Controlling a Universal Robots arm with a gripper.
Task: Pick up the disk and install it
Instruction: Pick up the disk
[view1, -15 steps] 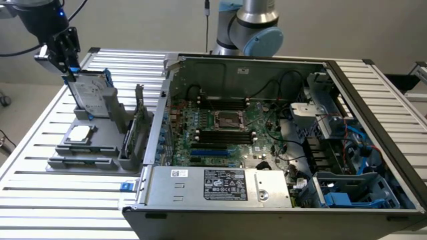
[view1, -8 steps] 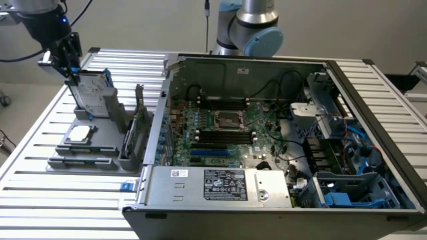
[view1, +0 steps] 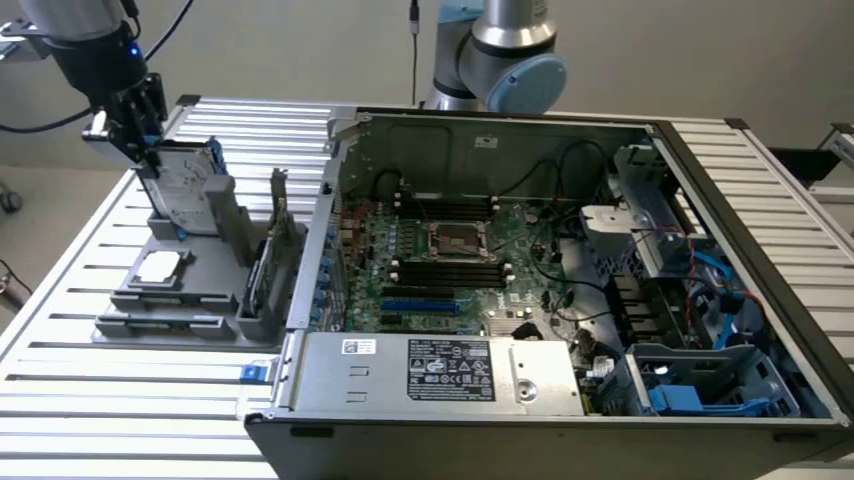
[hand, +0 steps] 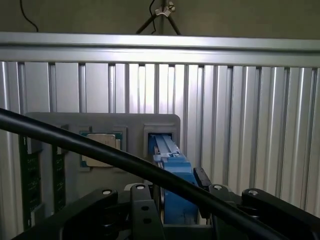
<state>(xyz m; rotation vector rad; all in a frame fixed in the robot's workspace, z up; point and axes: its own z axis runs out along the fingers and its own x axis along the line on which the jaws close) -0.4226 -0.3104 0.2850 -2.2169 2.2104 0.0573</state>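
A robot arm's gripper (view1: 144, 142) hangs over the disk (view1: 194, 185), which stands on edge in a grey holder (view1: 200, 228) on the slatted metal counter (view1: 80, 400), at the exterior view's left and well apart from the open computer case (view1: 747, 200). From the wrist, the jaws stand part open on either side of the disk's blue rail, with nothing clamped between them. A black cable (hand: 75, 142) crosses in front of them.

By the look of it, the pick-up half of the job is in hand and the disk has not yet left its slot. A sound grasp here would seem to call for the jaws to meet the two flat faces squarely, so the disk lifts straight out without catching on the holder.

A small square chip (view1: 158, 266) lies flat in a recess of the same holder, near the disk. Inside the case, the silver power-supply box (view1: 534, 385) carries a black label and a small white sticker. Their print cannot be read, and no brand name can be made out anywhere in the scene.
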